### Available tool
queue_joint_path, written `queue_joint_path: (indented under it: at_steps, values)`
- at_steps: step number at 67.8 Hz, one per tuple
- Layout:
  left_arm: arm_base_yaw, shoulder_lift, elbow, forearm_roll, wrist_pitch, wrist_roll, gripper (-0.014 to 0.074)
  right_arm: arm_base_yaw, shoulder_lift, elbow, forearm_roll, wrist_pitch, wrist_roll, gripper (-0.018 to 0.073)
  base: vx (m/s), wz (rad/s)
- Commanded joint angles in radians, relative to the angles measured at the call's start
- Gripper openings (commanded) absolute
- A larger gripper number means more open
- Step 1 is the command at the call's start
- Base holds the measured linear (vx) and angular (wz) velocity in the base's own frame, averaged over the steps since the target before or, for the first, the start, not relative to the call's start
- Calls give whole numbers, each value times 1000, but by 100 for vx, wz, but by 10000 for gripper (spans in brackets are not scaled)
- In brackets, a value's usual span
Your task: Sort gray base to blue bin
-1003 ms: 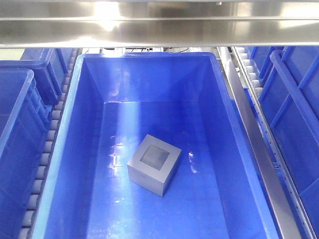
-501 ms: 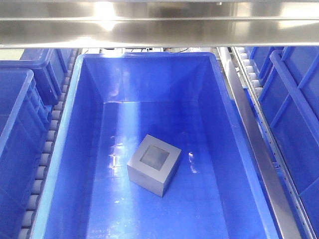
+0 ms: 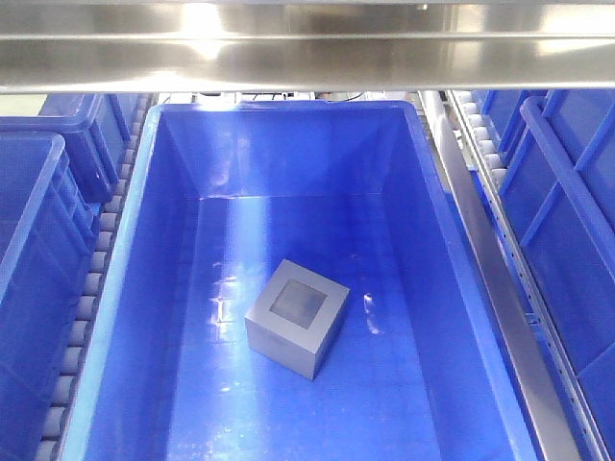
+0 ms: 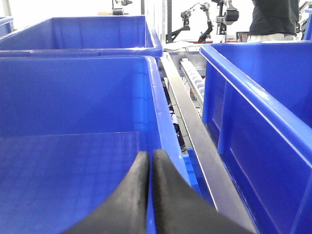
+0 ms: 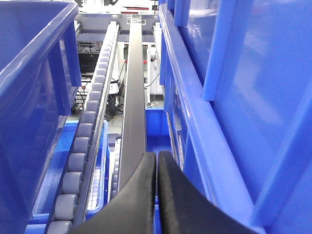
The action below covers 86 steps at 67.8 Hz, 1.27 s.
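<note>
Inside blue bin [image 3: 163, 288], gray base [image 3: 297, 328] lies unheld.

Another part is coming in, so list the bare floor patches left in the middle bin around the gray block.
The blue bin has bare floor between the gray base and the far wall, plus strips along the left wall, the right wall and the near edge. Only the block's own spot, slightly near of centre, is taken.
</note>
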Motion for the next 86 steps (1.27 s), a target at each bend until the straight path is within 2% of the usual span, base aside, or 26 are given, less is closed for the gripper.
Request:
queue_joint_path:
  at_steps: [1,86]
  values:
    - [2,-16,-12,0,-72,-6,-7,0,-13,7,-5,-72,-12,-5,0,0]
    - [2,-16,-12,0,-72,-6,-7,0,-13,7,-5,-71,-12,-5,0,0]
